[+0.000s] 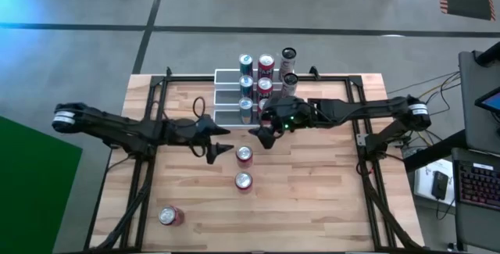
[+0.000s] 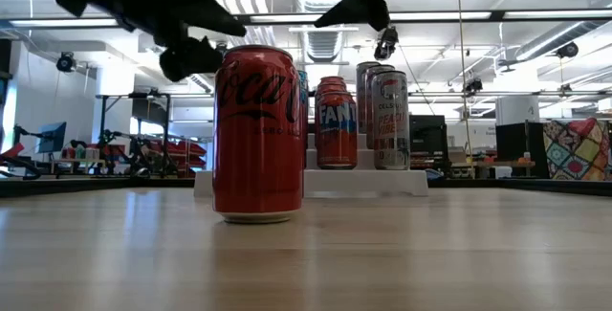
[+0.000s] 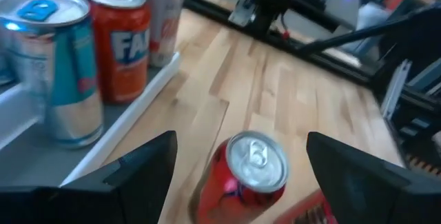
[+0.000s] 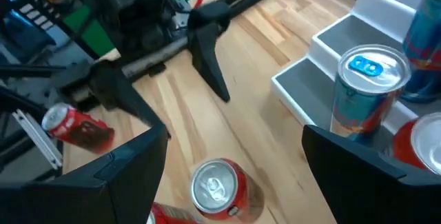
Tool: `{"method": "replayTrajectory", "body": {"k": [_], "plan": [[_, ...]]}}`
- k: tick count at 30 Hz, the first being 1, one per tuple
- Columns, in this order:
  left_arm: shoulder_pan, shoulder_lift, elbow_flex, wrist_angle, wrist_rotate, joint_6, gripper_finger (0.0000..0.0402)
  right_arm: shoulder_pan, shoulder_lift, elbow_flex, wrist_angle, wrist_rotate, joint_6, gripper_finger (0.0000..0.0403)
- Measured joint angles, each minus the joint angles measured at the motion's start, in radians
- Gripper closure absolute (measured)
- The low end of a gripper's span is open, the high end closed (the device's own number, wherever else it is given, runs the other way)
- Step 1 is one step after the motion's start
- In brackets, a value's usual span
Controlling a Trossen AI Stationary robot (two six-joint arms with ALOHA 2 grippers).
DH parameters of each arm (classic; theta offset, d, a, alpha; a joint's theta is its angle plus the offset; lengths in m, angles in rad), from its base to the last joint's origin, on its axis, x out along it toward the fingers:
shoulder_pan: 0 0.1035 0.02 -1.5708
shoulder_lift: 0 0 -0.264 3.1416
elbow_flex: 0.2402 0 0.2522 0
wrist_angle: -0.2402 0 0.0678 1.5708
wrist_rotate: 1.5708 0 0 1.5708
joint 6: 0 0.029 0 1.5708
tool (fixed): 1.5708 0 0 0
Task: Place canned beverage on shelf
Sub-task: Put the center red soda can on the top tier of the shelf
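Left gripper (image 1: 224, 151) hovers with jaws wide and empty, just beside the upright red cola can (image 1: 244, 155), apparently lining up a grasp. Right gripper (image 1: 261, 135), equally wide and empty, waits above the table in front of the shelf (image 1: 226, 75), which already carries several cans. Two more red cans remain on the table (image 1: 312, 199).

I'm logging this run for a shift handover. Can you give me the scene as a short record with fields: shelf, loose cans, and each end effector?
shelf: small white three-step rack with grey treads, at the table's far edge, cans standing on all three steps
loose cans: two upright red cans mid-table; one red can standing upright near the front left
left end effector: open, empty, just left of the nearer-to-shelf upright can
right end effector: open, empty, in front of the shelf
table: light wooden butcher-block top
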Motion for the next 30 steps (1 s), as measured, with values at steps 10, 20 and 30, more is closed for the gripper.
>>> {"method": "replayTrajectory", "body": {"k": [10,20,30], "plan": [[-0.008,0.037,0.079,-0.238,-0.003,-0.062,0.0093,0.079,0.0,0.031,-0.196,0.055,0.142,0.0078],[-0.175,0.032,0.178,-0.432,0.007,-0.049,0.0093,0.201,0.067,0.029,-0.219,0.078,0.231,0.0078],[-0.342,0.136,0.147,-0.119,-0.063,-0.102,0.0093,0.233,0.104,0.029,-0.195,0.09,0.347,0.0078]]}}
